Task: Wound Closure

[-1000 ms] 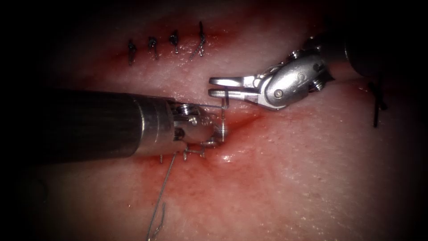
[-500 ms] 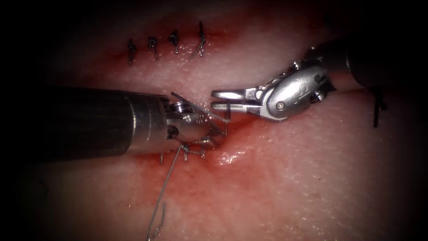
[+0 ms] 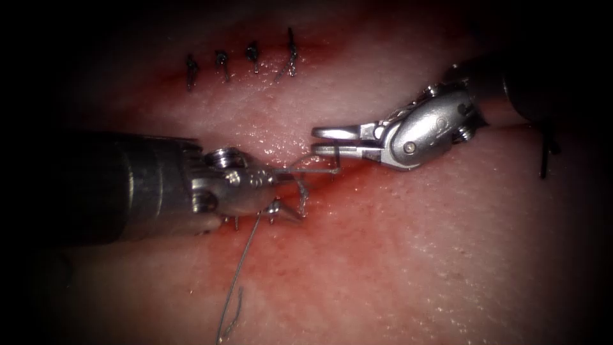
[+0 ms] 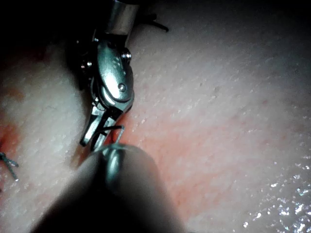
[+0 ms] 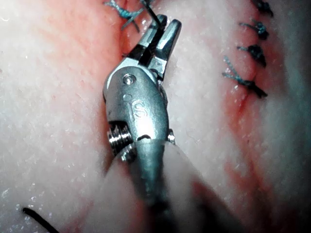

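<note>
My left tool comes in from the left, and its tapered jaws are spread open near a thin thread. The thread runs taut from that tip toward my right tool and loops once between the two tools. The right tool reaches in from the right, above the red cut, with its jaws parted and the thread lying across one of them. In the right wrist view its jaws are parted, with a dark strand across one tip. The left wrist view has the same jaws with a loop of thread.
A long strand of thread trails from under the left tool toward the front. Short stitch ends stick up just below that tool. A row of finished stitches lies further back. A dark thread end lies at the far right. Red fluid wets the tissue around the cut.
My left tool has drawn back to the left and thread now stretches from its tip. The right tool has shifted slightly right, its jaws still parted.
</note>
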Motion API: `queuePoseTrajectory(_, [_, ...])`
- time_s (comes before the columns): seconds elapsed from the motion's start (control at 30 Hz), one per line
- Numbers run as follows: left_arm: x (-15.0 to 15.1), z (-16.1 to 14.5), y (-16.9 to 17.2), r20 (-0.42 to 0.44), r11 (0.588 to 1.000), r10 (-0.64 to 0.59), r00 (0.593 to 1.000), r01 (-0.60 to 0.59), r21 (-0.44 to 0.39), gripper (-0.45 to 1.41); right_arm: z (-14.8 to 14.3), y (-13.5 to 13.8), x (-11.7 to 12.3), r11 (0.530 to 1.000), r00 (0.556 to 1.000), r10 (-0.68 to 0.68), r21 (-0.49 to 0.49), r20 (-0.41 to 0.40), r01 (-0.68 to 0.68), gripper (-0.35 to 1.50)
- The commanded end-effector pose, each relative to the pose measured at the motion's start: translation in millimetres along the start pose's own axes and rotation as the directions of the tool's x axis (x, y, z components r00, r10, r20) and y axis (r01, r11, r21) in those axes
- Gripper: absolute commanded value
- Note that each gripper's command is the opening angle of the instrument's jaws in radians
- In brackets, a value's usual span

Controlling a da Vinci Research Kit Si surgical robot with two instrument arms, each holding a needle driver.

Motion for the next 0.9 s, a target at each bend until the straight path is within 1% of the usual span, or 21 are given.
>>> queuePoseTrajectory(0.03, [0.5,0.5,0.7,-0.016,1.0,-0.003,1.0,0.003,0.0,0.46,0.8,-0.3,-0.4,1.0,1.0,0.001,0.0,-0.001,-0.001,-0.35])
queuePoseTrajectory(0.17, [2.0,-0.4,2.6,-0.075,0.999,0.001,0.997,0.001,0.035,0.31,0.9,0.1,-0.3,1.0,1.0,0.004,-0.005,0.003,-0.004,-0.35])
queuePoseTrajectory(0.23, [2.7,-0.4,3.5,-0.109,0.999,0.005,0.994,0.0,0.045,0.27,0.9,0.4,-0.3,1.0,1.0,0.007,-0.005,0.003,-0.007,-0.35])
queuePoseTrajectory(0.3, [3.3,0.0,4.5,-0.139,0.999,0.01,0.99,-0.004,0.047,0.24,0.9,0.7,-0.2,1.0,1.0,0.015,-0.005,0.003,-0.015,-0.35])
queuePoseTrajectory(0.37, [3.7,0.5,5.2,-0.167,0.999,0.006,0.986,0.001,0.043,0.16,0.9,0.9,-0.2,1.0,1.0,0.029,-0.004,0.002,-0.029,-0.35])
queuePoseTrajectory(0.47, [3.9,1.5,5.9,-0.194,0.999,0.001,0.981,0.008,0.044,0.12,0.9,1.2,-0.2,0.998,0.998,0.055,-0.003,0.002,-0.055,-0.35])
queuePoseTrajectory(0.67, [3.0,3.6,6.1,-0.205,0.998,0.016,0.979,-0.005,0.055,0.12,0.8,1.7,-0.5,0.992,0.992,0.125,-0.002,0.003,-0.125,-0.35])
queuePoseTrajectory(0.9, [1.0,5.8,6.1,-0.208,0.998,0.035,0.977,-0.022,0.066,0.12,0.9,2.1,-0.7,0.989,0.989,0.149,0.011,0.016,-0.149,-0.35])
